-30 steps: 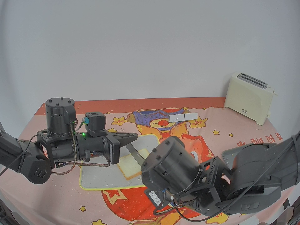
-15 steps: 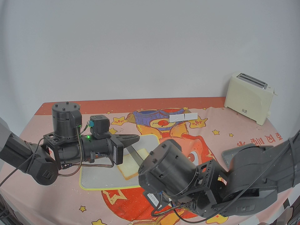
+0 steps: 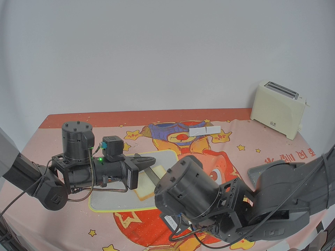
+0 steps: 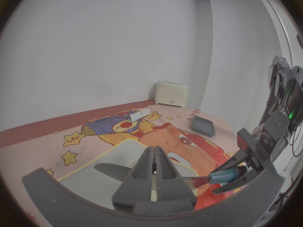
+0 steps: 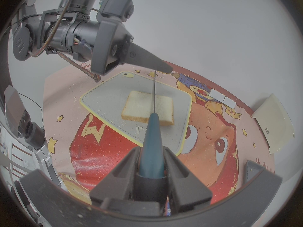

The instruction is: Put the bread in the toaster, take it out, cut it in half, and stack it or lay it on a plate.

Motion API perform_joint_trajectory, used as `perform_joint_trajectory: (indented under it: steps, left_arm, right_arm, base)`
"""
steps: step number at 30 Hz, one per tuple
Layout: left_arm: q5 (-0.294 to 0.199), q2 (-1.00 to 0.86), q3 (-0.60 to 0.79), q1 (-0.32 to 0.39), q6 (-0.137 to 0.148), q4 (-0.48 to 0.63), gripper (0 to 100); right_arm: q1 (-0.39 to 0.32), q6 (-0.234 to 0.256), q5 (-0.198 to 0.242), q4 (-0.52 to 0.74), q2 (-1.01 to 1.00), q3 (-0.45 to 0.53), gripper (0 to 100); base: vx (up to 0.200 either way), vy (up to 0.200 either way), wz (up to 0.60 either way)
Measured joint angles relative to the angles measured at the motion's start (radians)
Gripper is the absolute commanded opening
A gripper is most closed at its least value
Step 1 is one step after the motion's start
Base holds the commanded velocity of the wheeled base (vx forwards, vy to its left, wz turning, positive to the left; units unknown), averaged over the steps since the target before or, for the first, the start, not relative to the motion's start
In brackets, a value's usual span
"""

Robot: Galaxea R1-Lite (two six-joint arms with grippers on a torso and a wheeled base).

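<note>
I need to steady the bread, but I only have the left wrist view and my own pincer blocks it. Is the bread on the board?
Observer: Yes. One slice of bread lies flat near the middle of the board, and it looks whole, with no cut in it.
Operator: Where does the knife sit over it?
Observer: In the right wrist view the knife, gripped by the handle in the right pincer, lines up across the bread's middle. I cannot tell whether the blade touches it yet.

Staged lab — bare wall (image 3: 167, 46), toaster (image 3: 278, 108)
</note>
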Motion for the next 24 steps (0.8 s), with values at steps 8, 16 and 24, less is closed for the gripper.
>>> perform_joint_trajectory:
  steps: [8, 16, 24]
  left_arm:
    - [0.0, 0.01, 0.004, 0.001, 0.0, -0.006, 0]
    - [-0.001, 0.035, 0.005, 0.004, 0.0, -0.029, 0]
    - [0.0, 0.052, 0.011, 0.004, -0.002, -0.055, 0]
  right_arm:
    - [0.001, 0.0, -0.001, 0.0, 0.0, -0.001, 0]
    - [0.0, 0.0, -0.001, -0.001, 0.0, -0.001, 0]
    - [0.0, -0.001, -0.001, 0.003, -0.001, -0.015, 0]
  base:
    - [0.0, 0.0, 0.0]
    - [0.0, 0.0, 0.0]
    - [0.0, 0.0, 0.0]
